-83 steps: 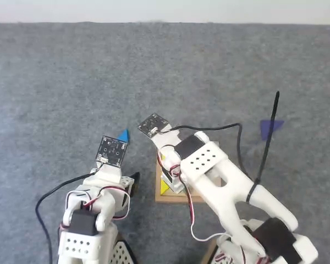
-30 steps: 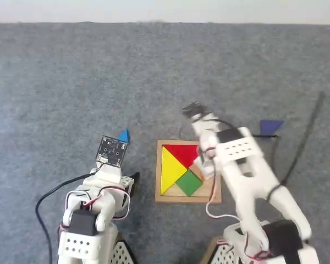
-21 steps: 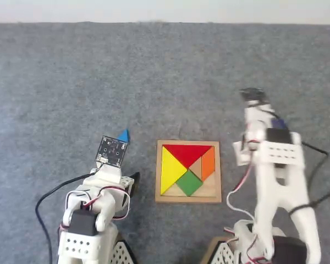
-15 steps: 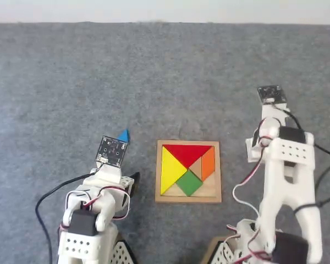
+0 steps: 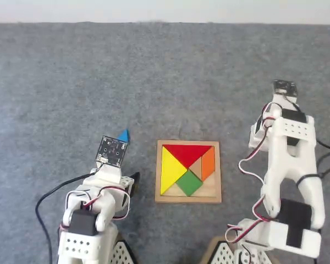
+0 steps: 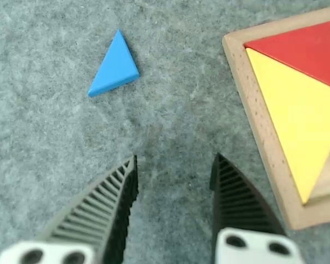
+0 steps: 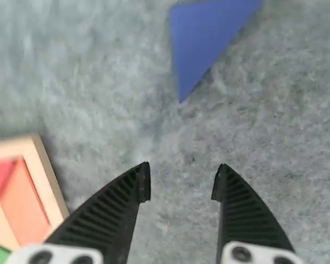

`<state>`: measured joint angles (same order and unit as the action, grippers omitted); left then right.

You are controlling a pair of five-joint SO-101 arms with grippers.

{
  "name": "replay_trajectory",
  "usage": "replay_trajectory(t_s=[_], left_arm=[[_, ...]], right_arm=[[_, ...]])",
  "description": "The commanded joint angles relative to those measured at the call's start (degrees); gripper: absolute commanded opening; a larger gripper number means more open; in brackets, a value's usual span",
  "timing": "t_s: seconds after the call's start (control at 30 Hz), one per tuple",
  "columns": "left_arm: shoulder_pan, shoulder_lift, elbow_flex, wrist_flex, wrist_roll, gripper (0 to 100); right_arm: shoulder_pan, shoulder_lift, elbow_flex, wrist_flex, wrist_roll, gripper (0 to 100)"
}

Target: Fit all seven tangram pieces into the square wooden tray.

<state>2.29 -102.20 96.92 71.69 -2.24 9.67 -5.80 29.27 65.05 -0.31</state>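
The left end effector (image 6: 175,159) hangs low over the grey desk (image 5: 71,71) with its two ribbed fingers spread well apart and nothing between them, just felt showing in the gap. A little way ahead of its tips, off to its outer side, lies the light blue triangle (image 6: 114,67), flat on the desk and touching nothing. On its inner side, close by, sits the wooden tray (image 6: 253,104), one corner nearest the fingers

From above, the tray (image 5: 158,170) rests between the two arms, nearer the left arm (image 5: 96,203) than the right arm (image 5: 289,159). Inside it a red triangle (image 5: 186,153) fills the far edge, a yellow triangle (image 5: 169,169) fills the side toward the left end effector, a green square (image 5: 189,181) sits tilted on its corner near the middle, and an orange piece (image 5: 208,164) lies along the side toward the right arm. Bare wood shows along the near edge and in a small gap between red, green and orange

The right end effector (image 7: 182,166) is likewise wide open and empty, poised over bare desk. The dark blue triangle (image 7: 209,38) lies ahead of its tips, apart from them, one point aimed back toward the fingers. The tray's corner sits off to its inner side, behind the fingertips
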Motion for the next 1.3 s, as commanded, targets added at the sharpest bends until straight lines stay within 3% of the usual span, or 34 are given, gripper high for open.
replay_trajectory(t_s=[0.0, 0.3, 0.53, 0.63, 0.9, 1.1, 1.27], left_arm=[[0.3, -0.4, -0.4, -0.3, -0.1, 21], [0.3, -0.4, -0.4, -0.3, -0.1, 21], [0.3, -0.4, -0.4, -0.3, -0.1, 21], [0.3, -0.4, -0.4, -0.3, -0.1, 21], [0.3, -0.4, -0.4, -0.3, -0.1, 21], [0.3, -0.4, -0.4, -0.3, -0.1, 21], [0.3, -0.4, -0.4, -0.3, -0.1, 21]], right_arm=[[0.8, 0.3, -8.7, -1.2, -7.2, 18.8], [-0.4, 12.9, -25.4, -0.6, -9.1, 18.8], [-0.6, 28.7, -43.5, 5.0, -26.8, 18.8], [-0.8, 34.6, -52.2, 8.8, -30.3, 18.8], [-1.8, 48.2, -68.7, 14.2, -30.8, 18.8], [-1.4, 54.5, -71.5, 14.5, -30.6, 18.8], [-0.7, 55.3, -72.4, 21.2, -30.3, 18.8]])
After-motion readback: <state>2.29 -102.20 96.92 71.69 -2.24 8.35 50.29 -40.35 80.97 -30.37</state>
